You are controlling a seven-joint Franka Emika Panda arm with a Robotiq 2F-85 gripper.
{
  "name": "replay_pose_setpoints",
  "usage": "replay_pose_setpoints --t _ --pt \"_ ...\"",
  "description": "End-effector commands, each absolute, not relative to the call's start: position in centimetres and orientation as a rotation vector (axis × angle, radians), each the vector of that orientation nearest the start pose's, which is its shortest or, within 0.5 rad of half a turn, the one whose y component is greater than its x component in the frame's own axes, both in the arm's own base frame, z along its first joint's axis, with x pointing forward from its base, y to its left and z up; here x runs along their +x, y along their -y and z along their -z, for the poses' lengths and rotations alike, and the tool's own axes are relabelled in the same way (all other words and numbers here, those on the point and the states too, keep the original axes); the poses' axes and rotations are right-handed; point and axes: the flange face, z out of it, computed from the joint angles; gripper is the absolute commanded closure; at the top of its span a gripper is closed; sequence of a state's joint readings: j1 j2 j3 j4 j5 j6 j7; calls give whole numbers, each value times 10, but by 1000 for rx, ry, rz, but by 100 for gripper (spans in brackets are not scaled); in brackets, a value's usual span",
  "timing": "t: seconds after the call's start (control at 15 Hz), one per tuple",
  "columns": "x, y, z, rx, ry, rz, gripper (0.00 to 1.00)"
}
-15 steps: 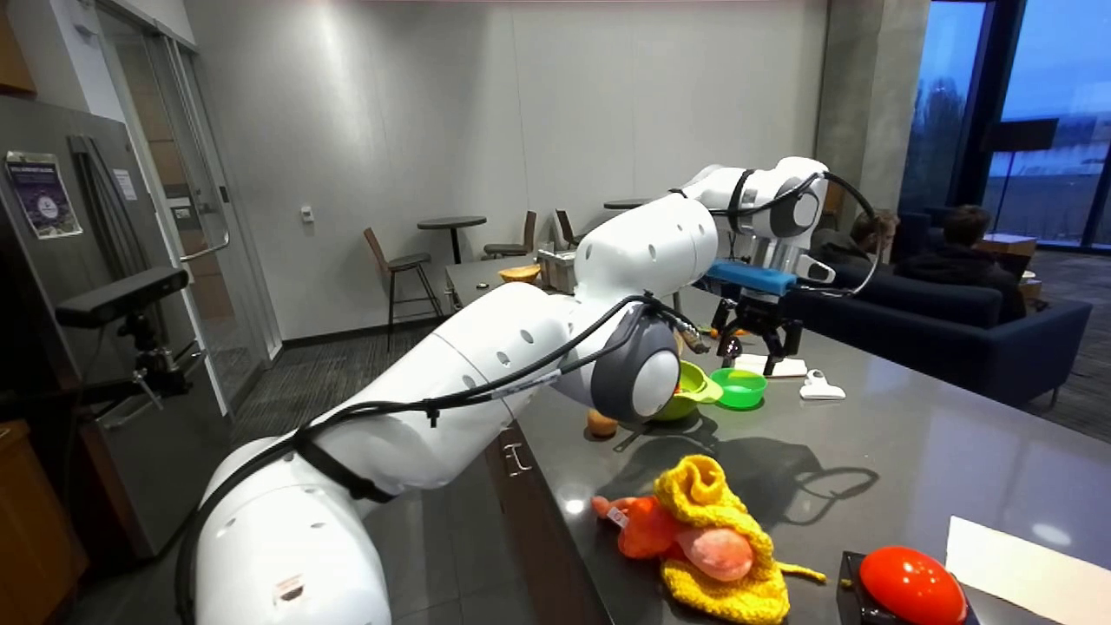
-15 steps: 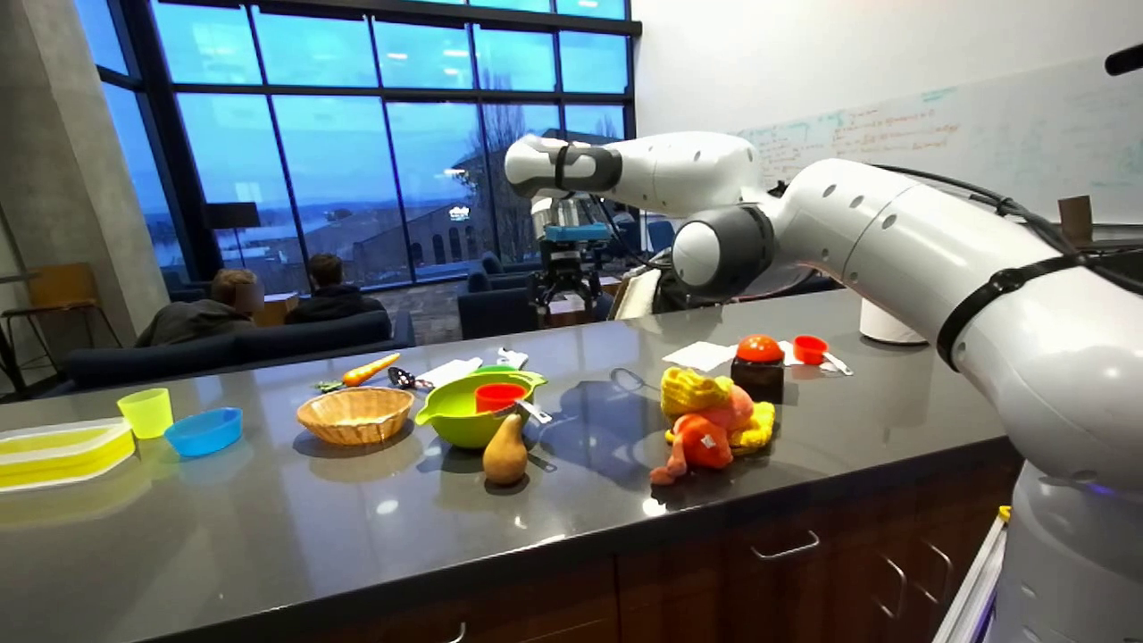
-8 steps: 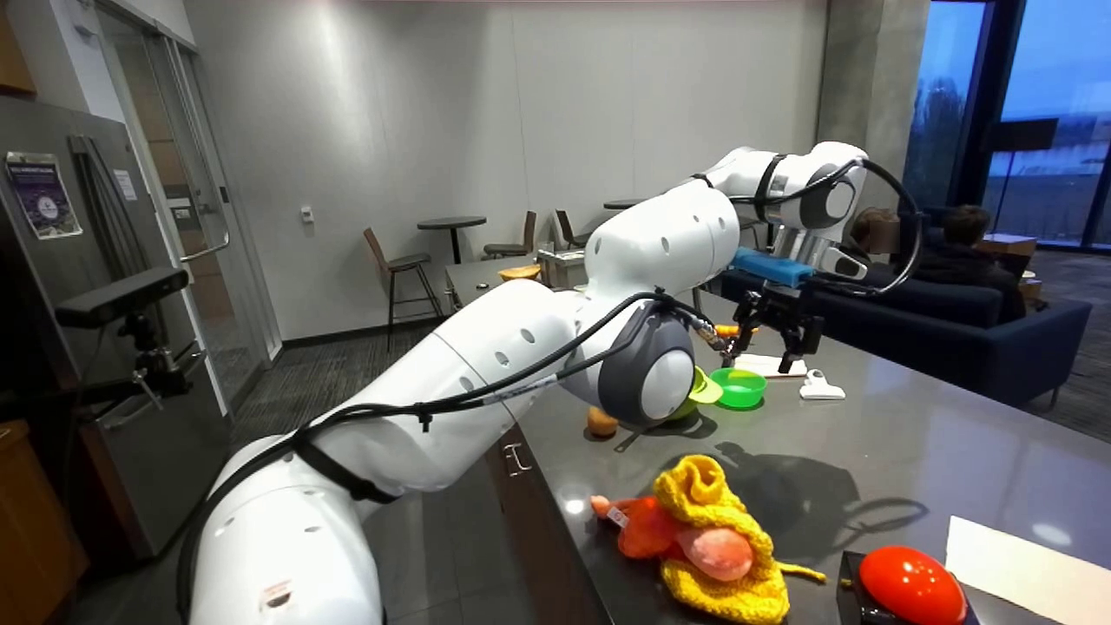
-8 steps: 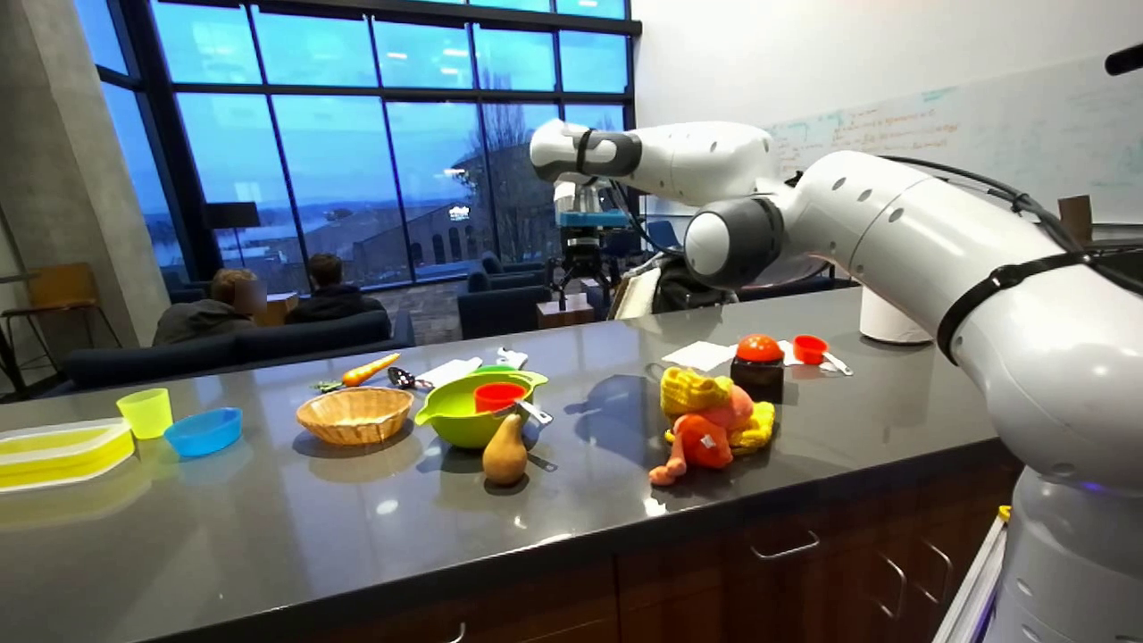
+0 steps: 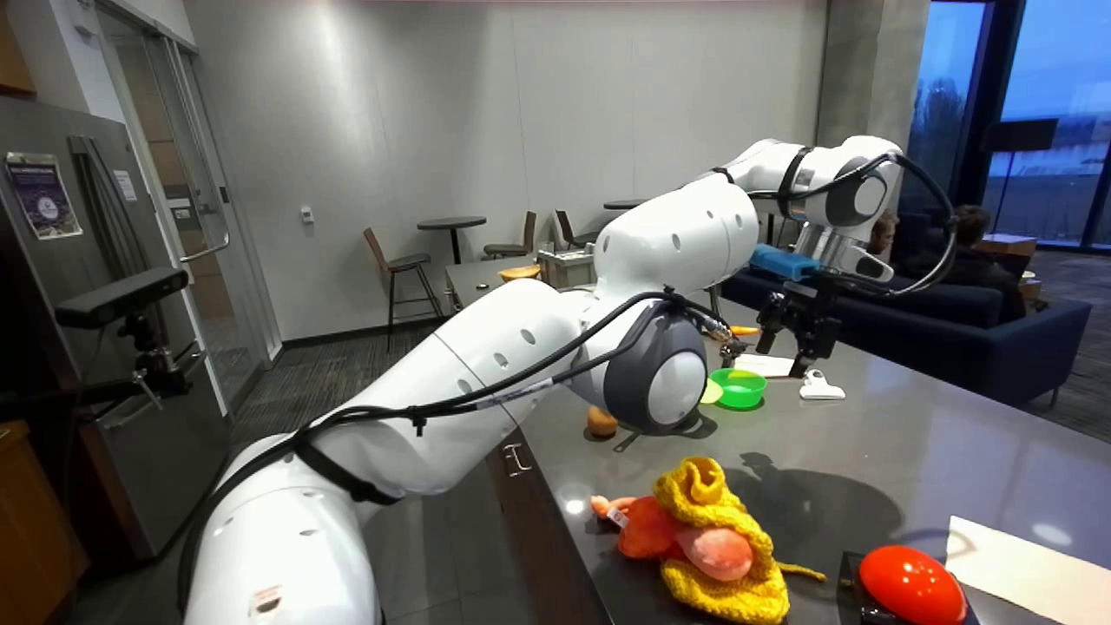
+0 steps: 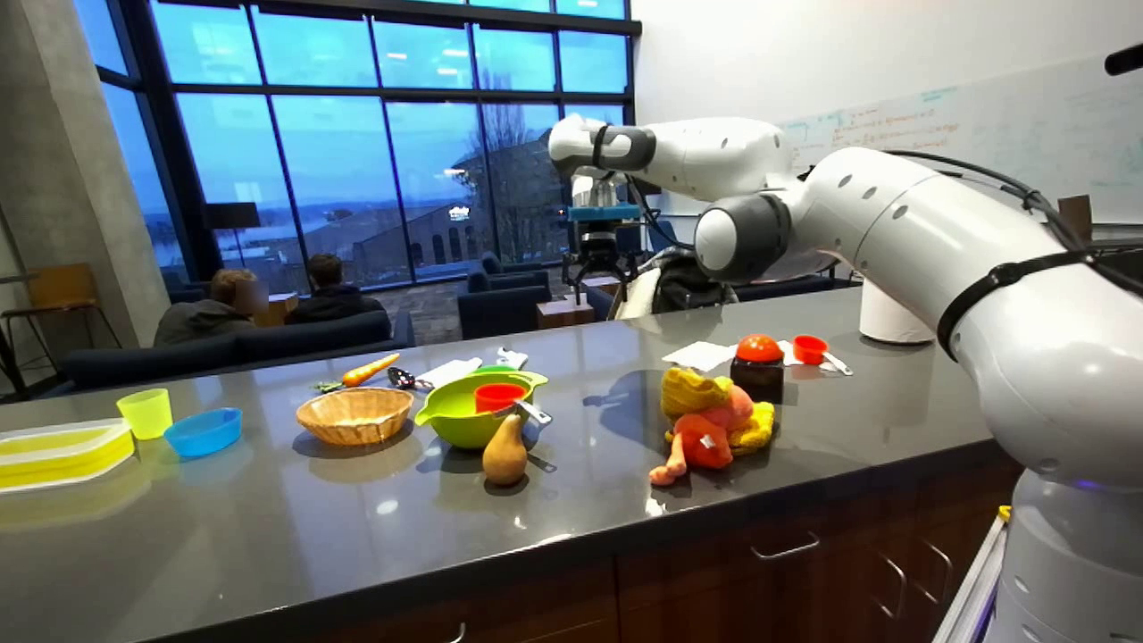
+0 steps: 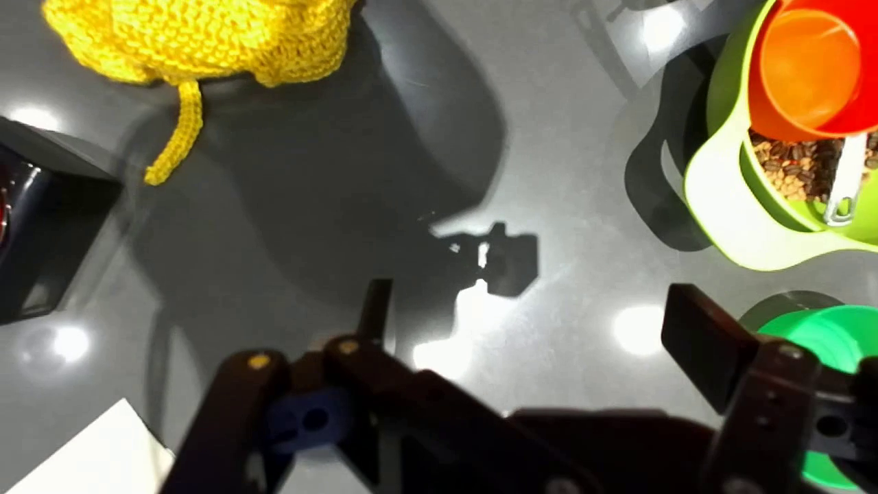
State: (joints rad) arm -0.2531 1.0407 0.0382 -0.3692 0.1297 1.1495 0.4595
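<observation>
The tool hangs wide and empty above the surface; right in the wrist view, a big green bowl likely keeps beans from rolling away

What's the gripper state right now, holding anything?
Gripper: open, holding nothing.

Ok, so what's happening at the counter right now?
The robot's gripper hangs open over the grey counter, holding nothing. In the wrist view it partly hides a small green bowl. Next to that, a lime-green bowl holds a red measuring cup and what look like beans. A plush toy with yellow knitting on it lies apart from the bowls.
</observation>
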Motion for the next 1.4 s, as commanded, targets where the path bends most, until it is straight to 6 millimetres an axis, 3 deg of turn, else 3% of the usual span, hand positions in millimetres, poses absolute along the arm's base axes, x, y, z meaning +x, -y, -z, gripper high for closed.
replay_pose_setpoints --t 0.0,0.33,0.53,1.0,1.33 --pt "716 166 -445 -2765 -1107 -442 0" --pt "719 170 -441 -2713 -1294 -419 0" --pt "725 179 -446 -2624 -1539 -326 0" --pt "741 210 -463 -2374 -1894 -15 0" --pt "731 245 -471 -2264 -2123 56 0"
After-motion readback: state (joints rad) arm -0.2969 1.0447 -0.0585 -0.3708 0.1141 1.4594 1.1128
